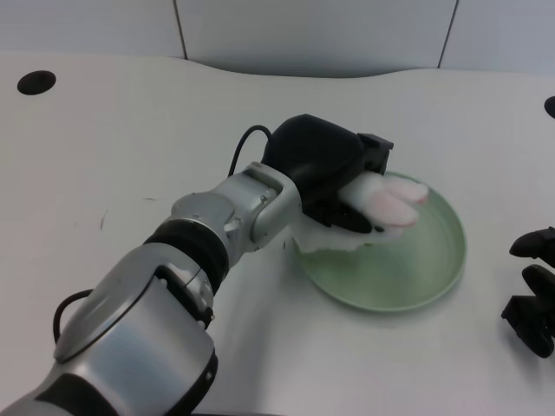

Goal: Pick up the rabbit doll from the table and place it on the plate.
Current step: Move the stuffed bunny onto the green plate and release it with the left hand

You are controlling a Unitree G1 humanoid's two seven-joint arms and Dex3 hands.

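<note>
My left hand (pixel 325 169) reaches over the left rim of the pale green plate (pixel 416 273) and holds the white rabbit doll (pixel 381 208). The doll's pink-lined ears stick out to the right past my fingers, above the plate's right half. Its white body hangs below my hand over the plate's near-left rim. Whether the doll touches the plate I cannot tell, since my hand hides most of it.
My right hand (pixel 533 290) waits at the table's right edge, just right of the plate. A round dark hole (pixel 36 82) sits in the white table at far left, another at far right (pixel 549 106). The table's back edge runs along the top.
</note>
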